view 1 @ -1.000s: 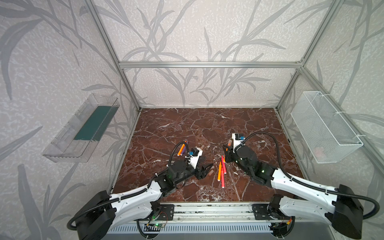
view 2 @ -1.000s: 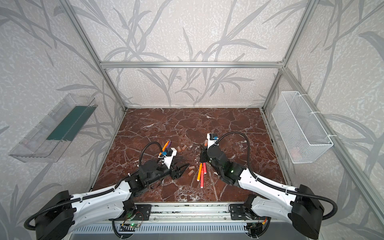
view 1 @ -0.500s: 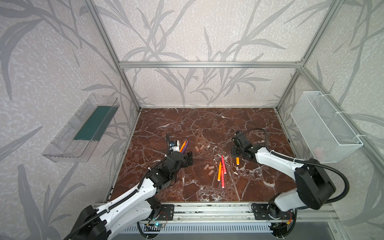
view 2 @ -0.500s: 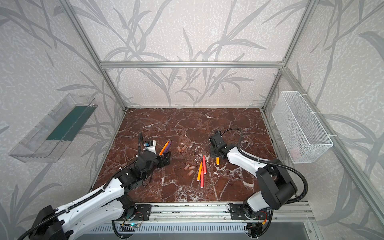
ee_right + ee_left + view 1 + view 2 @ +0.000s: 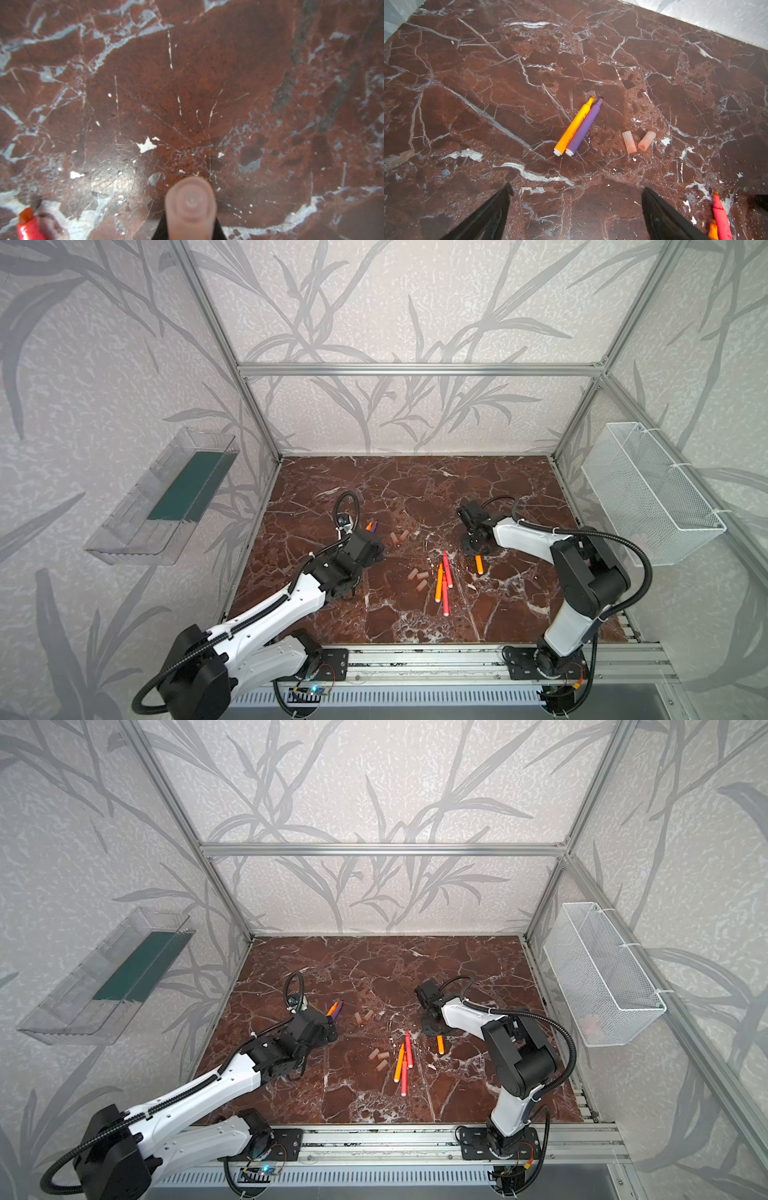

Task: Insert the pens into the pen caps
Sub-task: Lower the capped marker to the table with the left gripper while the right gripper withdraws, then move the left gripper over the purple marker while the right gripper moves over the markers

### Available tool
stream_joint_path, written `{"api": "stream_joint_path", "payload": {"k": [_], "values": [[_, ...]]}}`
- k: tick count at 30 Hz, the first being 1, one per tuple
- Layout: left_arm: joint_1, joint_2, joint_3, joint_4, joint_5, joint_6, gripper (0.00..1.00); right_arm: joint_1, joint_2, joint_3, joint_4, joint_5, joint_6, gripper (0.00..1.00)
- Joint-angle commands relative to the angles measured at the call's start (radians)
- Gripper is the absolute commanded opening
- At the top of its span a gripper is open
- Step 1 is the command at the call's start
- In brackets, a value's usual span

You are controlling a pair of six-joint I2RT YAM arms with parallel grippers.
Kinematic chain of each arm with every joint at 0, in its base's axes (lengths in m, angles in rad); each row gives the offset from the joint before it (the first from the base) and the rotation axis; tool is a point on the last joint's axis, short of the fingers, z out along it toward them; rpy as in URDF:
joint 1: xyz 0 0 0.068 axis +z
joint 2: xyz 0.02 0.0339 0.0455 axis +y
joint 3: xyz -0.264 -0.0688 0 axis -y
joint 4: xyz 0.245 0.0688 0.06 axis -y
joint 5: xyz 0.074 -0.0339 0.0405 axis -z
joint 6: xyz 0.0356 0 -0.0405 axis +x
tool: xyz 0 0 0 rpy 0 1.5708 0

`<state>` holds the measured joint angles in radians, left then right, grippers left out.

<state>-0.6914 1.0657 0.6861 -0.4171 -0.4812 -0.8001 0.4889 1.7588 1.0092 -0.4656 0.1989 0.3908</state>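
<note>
Trouble starts with the table [image 5: 415,489]: its marble looks slick and has no stops, so anything nudged may roll. The left gripper [image 5: 577,189] hangs spread wide and empty over it. Just ahead, the orange pen [image 5: 574,126] and purple pen [image 5: 584,126] lie touching side by side, so closing on one would likely drag or pinch the other. The right gripper [image 5: 473,546] is pressed together on a cap [image 5: 191,205], low over the table beside a lone pen [image 5: 478,565]. Which end of that cap faces out is too blurred to tell; if it is the closed end, no pen will enter. Three pens [image 5: 442,580] lie bunched mid-table, so lifting one may scatter the rest. Two caps [image 5: 629,142] near the purple pen and three caps [image 5: 417,578] beside the bunch are loose and easily knocked away.
</note>
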Motion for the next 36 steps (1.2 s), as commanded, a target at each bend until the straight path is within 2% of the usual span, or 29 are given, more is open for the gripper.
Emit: {"api": "stream_joint_path", "payload": {"k": [1, 4, 6, 11, 16, 19, 24, 34, 36], "values": [[0.005, 0.005, 0.016, -0.03, -0.054, 0.002, 0.99, -0.008, 0.033, 0.029, -0.028, -0.049, -0.006, 0.1], [0.006, 0.023, 0.018, -0.023, -0.048, 0.025, 0.96, -0.007, 0.031, 0.023, -0.03, -0.035, 0.009, 0.1], [0.008, 0.049, 0.037, -0.054, -0.018, 0.042, 0.99, -0.008, 0.024, 0.015, -0.023, -0.038, 0.013, 0.15], [0.01, 0.094, 0.049, -0.035, 0.076, 0.096, 0.99, -0.007, 0.01, 0.004, -0.026, -0.026, 0.02, 0.24], [0.01, 0.065, -0.001, 0.043, 0.096, 0.127, 0.99, -0.008, -0.028, -0.01, -0.028, -0.009, 0.023, 0.32], [0.01, 0.046, -0.012, 0.039, 0.076, 0.132, 0.99, -0.007, -0.06, -0.022, -0.031, 0.003, 0.028, 0.33], [0.01, 0.078, 0.003, 0.006, 0.045, 0.134, 0.99, -0.006, -0.181, -0.062, -0.019, 0.002, 0.033, 0.35], [0.011, 0.198, -0.04, 0.146, 0.086, 0.182, 0.99, -0.004, -0.525, -0.209, 0.044, -0.037, 0.032, 0.45], [0.015, 0.241, -0.015, 0.128, 0.067, 0.186, 0.96, -0.004, -0.589, -0.239, 0.062, -0.047, 0.031, 0.48]]}}
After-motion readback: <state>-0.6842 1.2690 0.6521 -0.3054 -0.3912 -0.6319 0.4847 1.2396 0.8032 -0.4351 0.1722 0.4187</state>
